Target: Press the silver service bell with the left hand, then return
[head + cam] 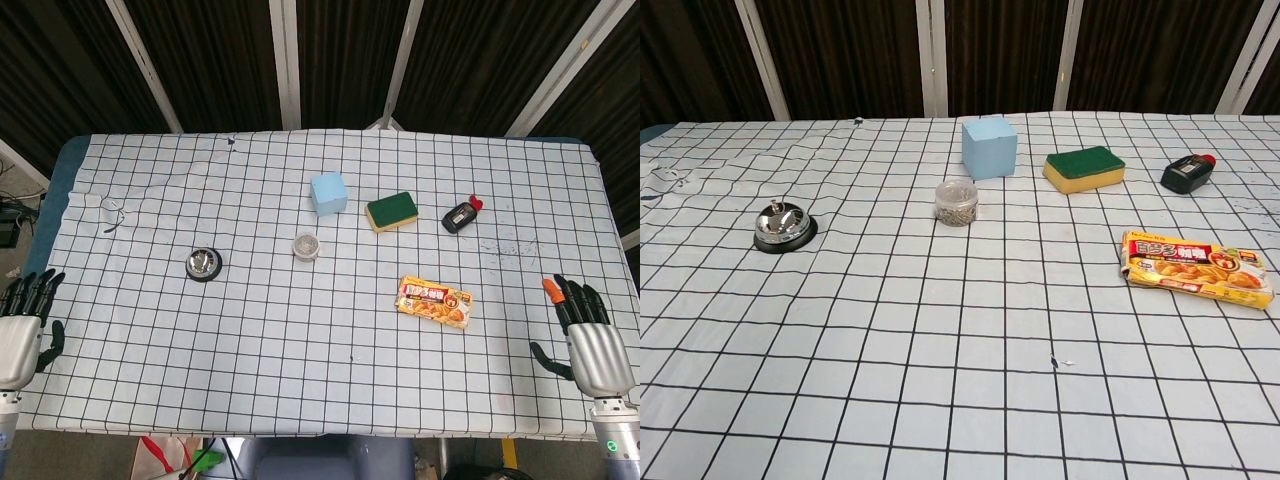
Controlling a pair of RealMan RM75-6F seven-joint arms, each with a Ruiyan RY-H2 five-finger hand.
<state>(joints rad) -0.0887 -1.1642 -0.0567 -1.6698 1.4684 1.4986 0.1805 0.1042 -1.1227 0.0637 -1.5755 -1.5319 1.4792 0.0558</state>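
The silver service bell [204,264] [784,226] stands on its black base on the left part of the checked tablecloth. My left hand [22,330] hovers at the table's near left corner, far from the bell, fingers apart and holding nothing. My right hand [590,340] hovers at the near right corner, fingers spread, also empty. Neither hand shows in the chest view.
A small clear jar [306,246] stands right of the bell. Behind it are a light blue cube [329,193], a green and yellow sponge [392,211] and a small black bottle [461,215]. A yellow snack packet [435,302] lies right of centre.
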